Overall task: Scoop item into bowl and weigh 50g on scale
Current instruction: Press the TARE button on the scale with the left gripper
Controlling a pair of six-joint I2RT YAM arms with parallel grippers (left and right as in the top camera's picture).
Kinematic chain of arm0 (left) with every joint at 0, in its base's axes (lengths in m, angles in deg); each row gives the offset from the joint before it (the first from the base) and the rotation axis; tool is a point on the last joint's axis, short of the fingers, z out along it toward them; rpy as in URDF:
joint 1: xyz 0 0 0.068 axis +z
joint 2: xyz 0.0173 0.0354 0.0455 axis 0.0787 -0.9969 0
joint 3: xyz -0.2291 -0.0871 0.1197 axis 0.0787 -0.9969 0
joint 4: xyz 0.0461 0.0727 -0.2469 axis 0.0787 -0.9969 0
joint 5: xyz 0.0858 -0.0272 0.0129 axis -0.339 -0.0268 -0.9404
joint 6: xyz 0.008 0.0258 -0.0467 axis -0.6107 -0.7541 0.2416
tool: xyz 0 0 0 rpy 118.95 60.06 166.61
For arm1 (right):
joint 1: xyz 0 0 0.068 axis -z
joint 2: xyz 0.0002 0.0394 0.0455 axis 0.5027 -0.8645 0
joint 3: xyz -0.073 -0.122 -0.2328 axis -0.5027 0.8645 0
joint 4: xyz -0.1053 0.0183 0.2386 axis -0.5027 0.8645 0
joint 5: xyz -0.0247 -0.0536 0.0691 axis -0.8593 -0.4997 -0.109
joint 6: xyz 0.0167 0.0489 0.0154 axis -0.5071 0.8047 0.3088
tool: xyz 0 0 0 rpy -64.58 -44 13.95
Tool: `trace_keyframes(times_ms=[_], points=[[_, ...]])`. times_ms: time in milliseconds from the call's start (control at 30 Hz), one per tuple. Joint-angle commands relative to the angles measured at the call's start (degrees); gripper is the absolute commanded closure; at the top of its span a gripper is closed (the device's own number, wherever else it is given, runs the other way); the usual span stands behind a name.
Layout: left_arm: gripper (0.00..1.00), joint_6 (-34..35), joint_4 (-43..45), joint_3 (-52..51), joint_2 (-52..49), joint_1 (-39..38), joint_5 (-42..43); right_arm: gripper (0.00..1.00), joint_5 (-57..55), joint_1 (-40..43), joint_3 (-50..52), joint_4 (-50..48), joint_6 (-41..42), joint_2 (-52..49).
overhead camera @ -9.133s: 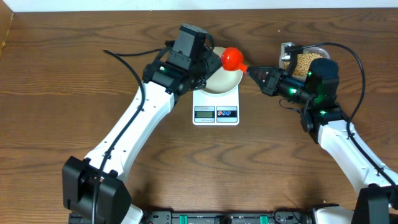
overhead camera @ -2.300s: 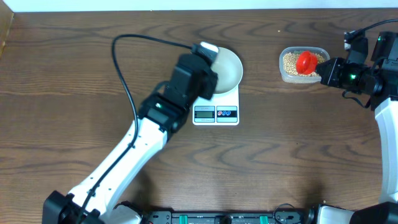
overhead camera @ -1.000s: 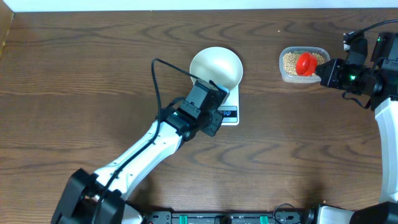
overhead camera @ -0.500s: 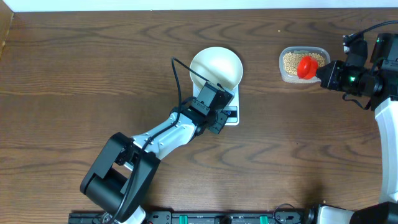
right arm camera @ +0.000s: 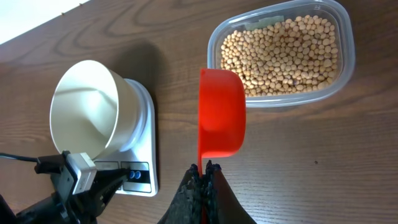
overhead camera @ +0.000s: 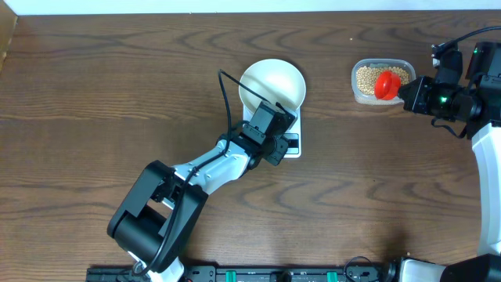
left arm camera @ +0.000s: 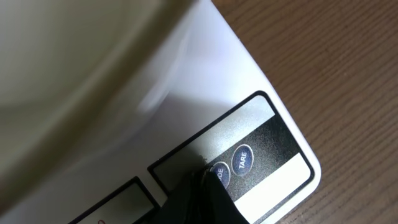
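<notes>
Beans [right arm camera: 292,53]: all in clear plastic tub [overhead camera: 398,64], 3 o'clock of bowl [overhead camera: 272,84]; none transferred, your weighing not begun. Bowl smooth, white, round, empty, on flat white scale [left arm camera: 205,81]. Left gripper [left arm camera: 202,179] jaws together, tip at button [left arm camera: 219,174] beside TARE (switching on, probably). Right gripper [right arm camera: 202,169] jaws clamped on glossy red scoop [right arm camera: 221,112] handle.

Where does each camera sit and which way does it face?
Overhead: above the table, looking straight down; left arm, right arm, bowl on scale, tub.
Left wrist: close above the scale's front, looking down; left fingers at the button beside TARE.
Right wrist: looks down past right fingers holding the red scoop; left arm shows too.
Shared: bowl and scale in all three.
</notes>
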Motion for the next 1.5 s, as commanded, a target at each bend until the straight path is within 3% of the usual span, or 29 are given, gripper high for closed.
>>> trace_keyframes(times_ms=[0, 667, 1167, 1333, 1467], points=[[0.93, -0.55, -1.03, -0.66, -3.61, 0.02, -2.58, 0.99, -0.07, 0.44, -1.03, 0.17, -0.79, 0.85], [0.93, -0.52, 0.33, -0.66, -6.14, 0.02, -3.10, 0.99, -0.09, 0.44, -1.03, 0.17, -0.81, 0.85], [0.93, -0.50, -6.91, -0.66, -4.44, 0.02, -3.48, 0.99, -0.07, 0.44, -1.03, 0.22, -0.79, 0.85], [0.93, -0.55, -6.84, -0.68, -4.57, 0.02, -9.97, 0.99, -0.07, 0.44, -1.03, 0.22, -0.81, 0.85], [0.92, -0.50, -4.42, -0.68, -4.59, 0.02, -10.40, 0.99, -0.07, 0.44, -1.03, 0.22, -0.81, 0.85]])
